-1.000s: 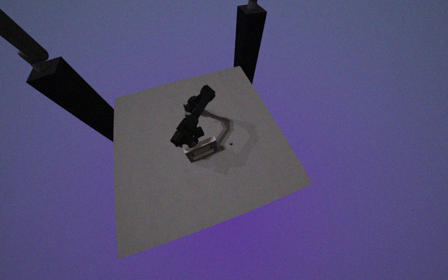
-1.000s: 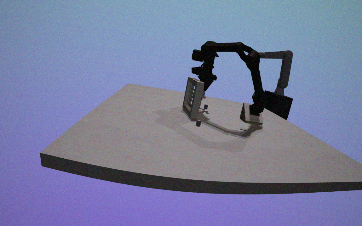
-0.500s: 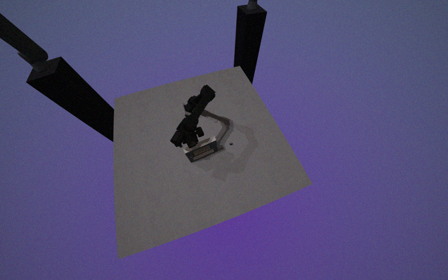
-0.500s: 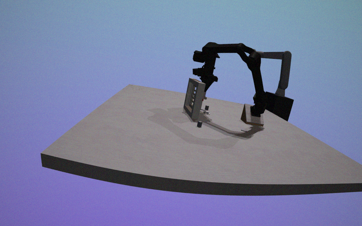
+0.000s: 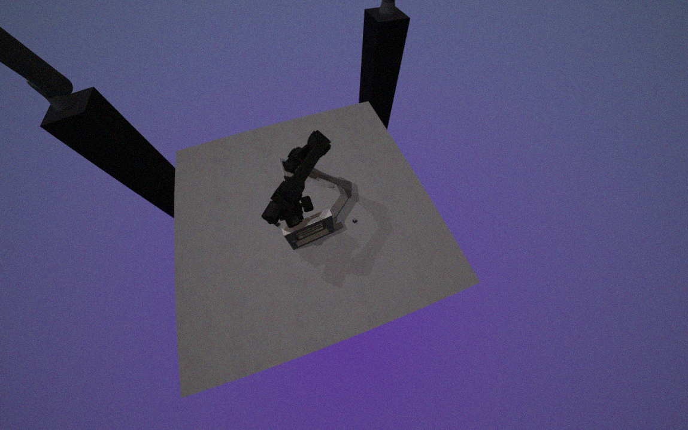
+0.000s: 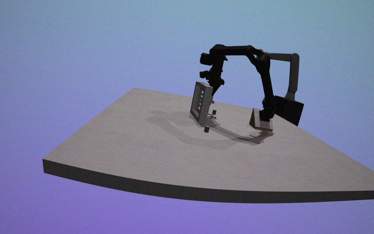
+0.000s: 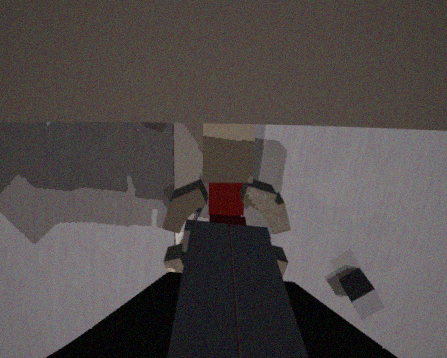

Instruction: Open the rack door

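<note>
In the exterior view, the broad table (image 5: 229, 320) (image 6: 118, 130) has a pale, faintly mottled top with a dark, thick edge. Towards its middle stands the grey rectangular rack frame (image 5: 328, 215) (image 6: 208, 104), upright and straight-edged, with horizontal slats showing through its opening. Just beside its near foot is a short dark cylinder-like piece (image 5: 354, 220) (image 6: 206, 129). The black parallel-jaw gripper (image 6: 213, 93) (image 7: 228, 292) points down on the arm-facing side of the frame, with its fingers pinching the slate-coloured, flat-sided upright handle (image 6: 212, 98) (image 7: 235, 310). Further right, the matte black jointed arm (image 5: 309, 170) (image 6: 236, 50) arches over to a wedge-shaped base (image 6: 262, 125) with a pale sloping top and brown side. Behind it, a smooth grey arm (image 6: 294, 72) rises from a black box (image 6: 289, 110).

In the wrist view, a tan angular bracket (image 7: 186, 207) lies left of a flat-faced red block (image 7: 226, 199), and a matching bracket (image 7: 270, 207) lies right of it. The handle's two halves meet at a thin reddish seam between the black fingers. Well to the right is a small dark squared block (image 7: 356, 283). How far the handle is turned cannot be told.
</note>
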